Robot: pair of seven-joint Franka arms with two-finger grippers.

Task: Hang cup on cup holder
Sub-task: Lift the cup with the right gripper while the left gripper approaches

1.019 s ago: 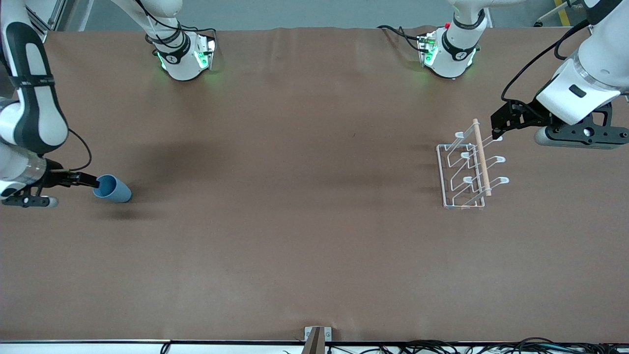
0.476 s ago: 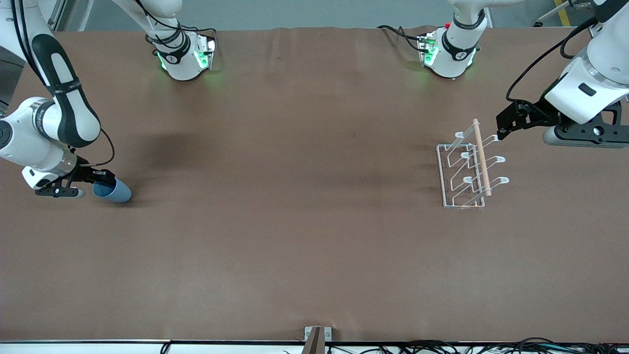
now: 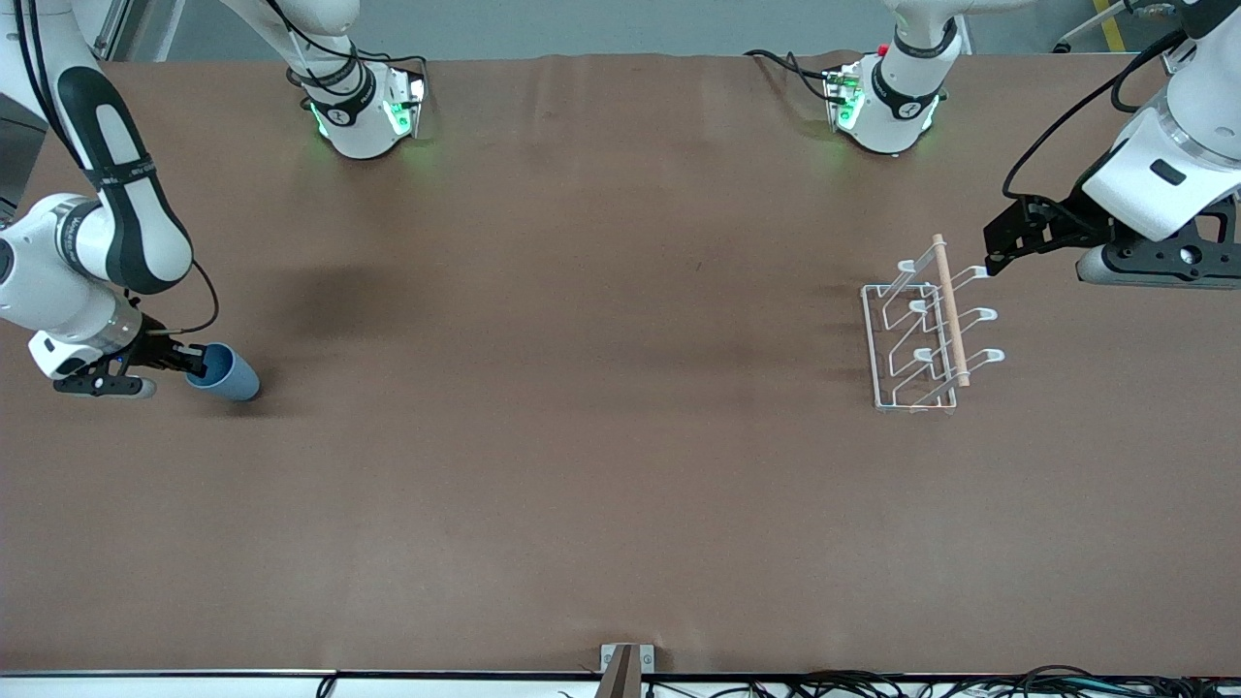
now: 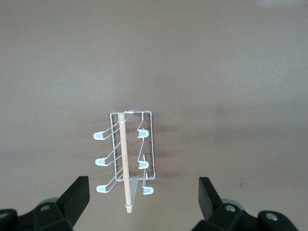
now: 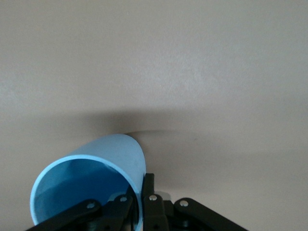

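The light blue cup [image 3: 225, 372] stands upright at the right arm's end of the table, mouth toward my right gripper [image 3: 197, 363]. In the right wrist view the cup [image 5: 91, 178] has its rim wall pinched between the fingers [image 5: 149, 192], one inside and one outside. The white wire cup holder [image 3: 926, 332] with a wooden rod stands at the left arm's end. My left gripper [image 3: 991, 258] hovers open beside the holder's end nearest the bases; the holder [image 4: 126, 159] shows between its fingers.
The brown table cover [image 3: 582, 388] spans the whole surface. Both arm bases [image 3: 364, 107] stand along the edge farthest from the front camera. Cables run along the near edge.
My right arm came down to the cup and closed on its rim; the cup stays on the table. My left gripper shifted a little away from the holder.
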